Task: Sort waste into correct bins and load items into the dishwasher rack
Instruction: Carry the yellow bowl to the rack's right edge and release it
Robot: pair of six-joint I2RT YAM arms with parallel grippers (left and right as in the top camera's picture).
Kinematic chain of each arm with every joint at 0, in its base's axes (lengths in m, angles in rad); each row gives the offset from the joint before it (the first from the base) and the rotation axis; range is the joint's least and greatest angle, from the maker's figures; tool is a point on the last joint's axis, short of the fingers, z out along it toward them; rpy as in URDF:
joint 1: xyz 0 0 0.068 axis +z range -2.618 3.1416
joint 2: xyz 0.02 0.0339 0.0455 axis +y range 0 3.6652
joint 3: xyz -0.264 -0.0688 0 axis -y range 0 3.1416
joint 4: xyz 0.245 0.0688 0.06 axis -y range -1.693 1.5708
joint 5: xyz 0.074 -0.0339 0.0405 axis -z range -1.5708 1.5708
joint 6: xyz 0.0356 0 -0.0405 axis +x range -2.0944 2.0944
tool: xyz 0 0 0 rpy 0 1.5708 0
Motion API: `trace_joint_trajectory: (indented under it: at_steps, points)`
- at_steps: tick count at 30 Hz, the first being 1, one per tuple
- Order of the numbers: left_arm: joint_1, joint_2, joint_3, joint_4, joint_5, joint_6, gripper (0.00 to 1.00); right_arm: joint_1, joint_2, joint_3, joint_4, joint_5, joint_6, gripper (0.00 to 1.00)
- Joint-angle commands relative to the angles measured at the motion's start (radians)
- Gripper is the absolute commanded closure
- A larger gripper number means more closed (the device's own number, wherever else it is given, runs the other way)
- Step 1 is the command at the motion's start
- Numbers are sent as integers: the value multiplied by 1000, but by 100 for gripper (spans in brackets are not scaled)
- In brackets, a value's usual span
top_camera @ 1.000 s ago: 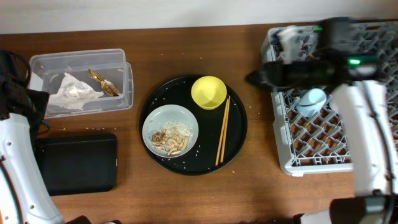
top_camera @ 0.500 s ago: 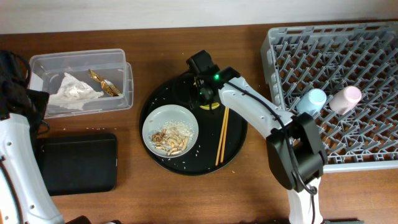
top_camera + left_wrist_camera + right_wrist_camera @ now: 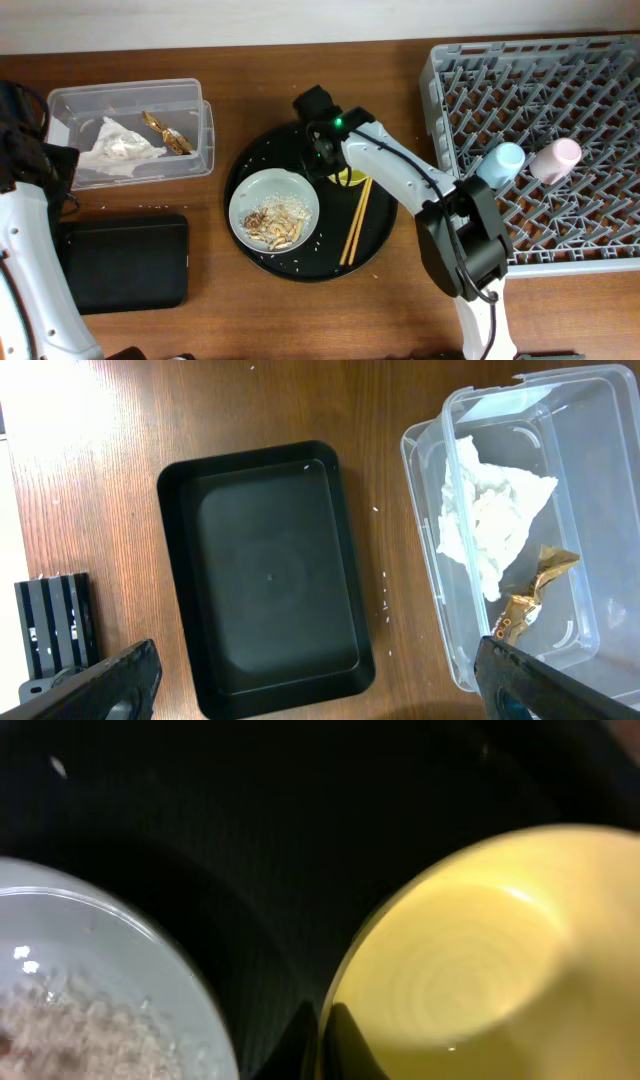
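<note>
Overhead view: the right pincer (image 3: 324,154), over the rack (image 3: 600,60) a second ago, is now at the bowl (image 3: 351,178) on the round tray (image 3: 258,160). Its jaws have narrowed from half-wide and now pinch the bowl's rim. The pink cup (image 3: 556,158) and blue cup (image 3: 501,162) already lie in the rack, so the bowl looks next to go. The left pincer (image 3: 315,685) hangs wide over the black bin (image 3: 175,580).

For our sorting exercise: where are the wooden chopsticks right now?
In the overhead view the chopsticks lie on the right half of the round black tray, right of the plate and below the yellow bowl.
</note>
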Motion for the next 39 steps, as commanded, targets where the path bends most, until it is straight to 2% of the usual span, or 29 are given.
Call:
trace_joint_trajectory:
  at_steps: [1, 3, 4, 6, 8, 11, 14, 15, 16, 17, 18, 20, 22, 24, 29, 39]
  points:
    - [3, -7, 3, -2, -6, -9, 1, -23, -47, 165, -104, -4, 50, 96]
    - [3, -7, 3, -2, -6, -9, 1, -51, -61, 294, -211, -3, 50, 96]
    - [3, -7, 3, -2, -6, -9, 1, -98, -68, 414, -308, -3, 50, 96]
    - [3, -7, 3, -2, -6, -9, 1, -265, -83, 657, -513, -19, 50, 96]
    - [3, -7, 3, -2, -6, -9, 1, -432, -100, 743, -631, -26, 15, 96]
    - [3, -7, 3, -2, -6, -9, 1, -851, -100, 722, -736, -26, -34, 96]
    - [3, -7, 3, -2, -6, -9, 1, -1132, -98, 671, -659, -45, -33, 96]
    - [3, -7, 3, -2, -6, -9, 1, -1207, -97, 630, -622, -153, -34, 96]
    - [3, -7, 3, -2, -6, -9, 1, -1241, -97, 595, -584, -254, -90, 96]
    - [3, -7, 3, -2, -6, -9, 1, -1281, -97, 524, -498, -480, -296, 96]
    - [3, -7, 3, -2, -6, -9, 1, -1310, -97, 460, -439, -658, -406, 96]
    - [3, -7, 3, -2, -6, -9, 1, -1380, -97, 315, -315, -1065, -533, 96]
    - [3, -7, 3, -2, -6, -9, 1, -1429, -97, 194, -206, -1259, -583, 96]
    - [3, -7, 3, -2, -6, -9, 1, -1458, -85, 119, -151, -1279, -580, 96]
    - [3, -7, 3, -2, -6, -9, 1, -1460, -35, 65, -125, -1284, -580, 96]
    - [3, -7, 3, -2, -6, -9, 1, -1455, 31, 64, -105, -1323, -580, 96]
